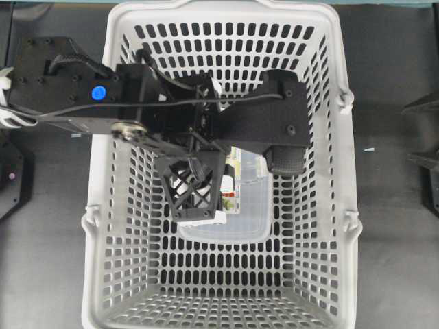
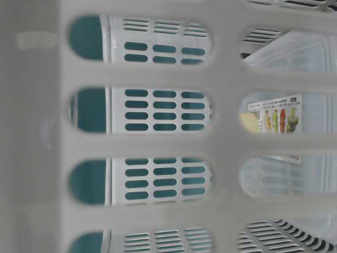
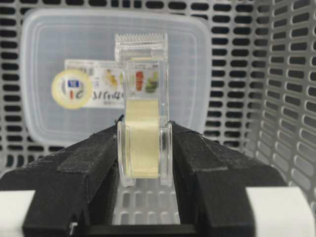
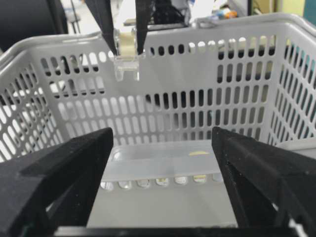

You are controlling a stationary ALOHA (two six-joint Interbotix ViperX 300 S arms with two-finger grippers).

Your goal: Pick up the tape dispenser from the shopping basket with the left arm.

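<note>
Hanging inside the shopping basket [image 1: 92, 226], well above its slotted floor, the tape dispenser [image 3: 143, 128] sits clamped in the left gripper [image 3: 144, 148]. It is a small clear plastic holder with a pale roll of tape and a toothed cutter on top. The black pads press on the two flat sides of the roll housing, which looks like the soundest place to hold it. It appears light and rigid, but the smooth plastic could slip or twist, and the thin cutter end seems breakable. A flat translucent lidded box [image 3: 49, 49] with a paper label lies on the floor below. The right gripper [image 4: 163, 173] is spread wide, holding nothing, just outside the basket.
</note>
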